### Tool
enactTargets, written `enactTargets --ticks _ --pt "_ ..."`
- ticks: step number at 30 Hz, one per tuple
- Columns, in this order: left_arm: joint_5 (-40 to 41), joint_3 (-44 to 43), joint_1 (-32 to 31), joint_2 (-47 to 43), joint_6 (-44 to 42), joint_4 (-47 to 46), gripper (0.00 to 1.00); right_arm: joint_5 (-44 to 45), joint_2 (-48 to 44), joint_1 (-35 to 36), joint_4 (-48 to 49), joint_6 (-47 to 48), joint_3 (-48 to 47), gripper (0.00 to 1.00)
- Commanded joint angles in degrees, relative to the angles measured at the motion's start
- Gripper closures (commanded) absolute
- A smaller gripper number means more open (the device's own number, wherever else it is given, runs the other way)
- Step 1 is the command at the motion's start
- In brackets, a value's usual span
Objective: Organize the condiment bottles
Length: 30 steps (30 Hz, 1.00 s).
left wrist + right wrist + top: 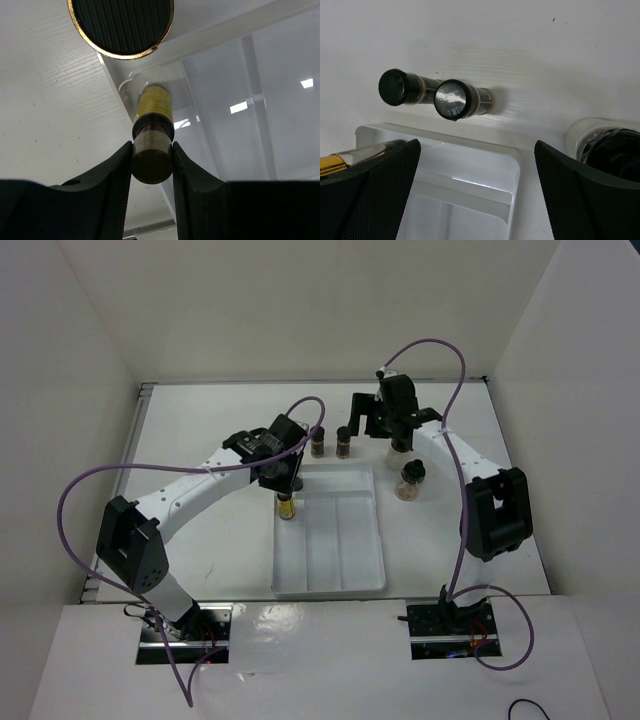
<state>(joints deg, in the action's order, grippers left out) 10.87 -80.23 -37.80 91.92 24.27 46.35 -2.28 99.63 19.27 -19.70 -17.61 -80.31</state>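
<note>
The white tray (pixel 345 550), the largest thing here and the only one of its kind, is taking another bottle, so I judge the step in hand to be placing that bottle. The left gripper (pixel 152 152) is closed tight on the dark cap end of a slim yellow bottle (pixel 154 102). The bottle sits at the tray's 11 o'clock corner, in the left-hand lane; I cannot tell whether its base touches the floor. The right gripper (pixel 476 147) is spread wide with nothing in it, at about 1 o'clock from the tray. The next move probably calls for lowering until the base rests, parting the fingers just enough to free the cap, then lifting straight up so the narrow bottle does not topple. Counted by size: two rounder clear bottles (pixel 410 482) at 1 to 2 o'clock of the tray, two short dark brown bottles (pixel 455 99) side by side at 12 o'clock just past the far rim, and two with yellow on them (the second in the tray's far compartment).
</note>
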Motion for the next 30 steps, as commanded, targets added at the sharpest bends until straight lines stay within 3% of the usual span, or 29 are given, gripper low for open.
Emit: enactTargets --ticks 1,2,3,5,7,12,19,23,30 --pt "1.6 -0.5 -0.3 -0.1 0.3 -2.8 0.81 1.1 1.1 0.9 2.5 1.6 -3.8 0.02" --pt "1.6 -1.2 -0.3 -0.1 0.2 -2.8 0.77 1.1 1.1 0.9 2.5 2.1 -3.8 0.02" --pt "1.6 -1.2 -0.3 -0.1 0.2 -2.8 0.63 1.1 1.1 0.9 2.5 2.1 -3.8 0.02" --pt "1.1 -1.9 -0.3 -0.1 0.2 -2.8 0.57 1.1 2.1 1.4 3.0 2.1 -4.4 0.02" --pt "1.1 -2.6 -0.9 -0.1 0.2 -2.1 0.4 1.1 2.7 1.4 3.0 2.7 -4.4 0.02" --pt "-0.1 -5.0 -0.9 -0.6 -0.3 -1.6 0.14 1.1 4.9 1.9 3.5 3.2 -6.3 0.02" --pt "-0.7 -13.1 -0.9 -2.9 -0.3 1.2 0.01 1.7 7.1 2.4 4.1 3.7 -7.4 0.02" --pt "3.4 -17.8 -0.9 -4.8 -0.3 1.2 0.01 2.2 8.8 3.0 4.6 3.7 -8.0 0.02" --pt "7.8 -15.8 1.3 -5.5 3.1 0.7 0.01 5.0 12.3 4.1 5.1 4.9 -9.7 0.02"
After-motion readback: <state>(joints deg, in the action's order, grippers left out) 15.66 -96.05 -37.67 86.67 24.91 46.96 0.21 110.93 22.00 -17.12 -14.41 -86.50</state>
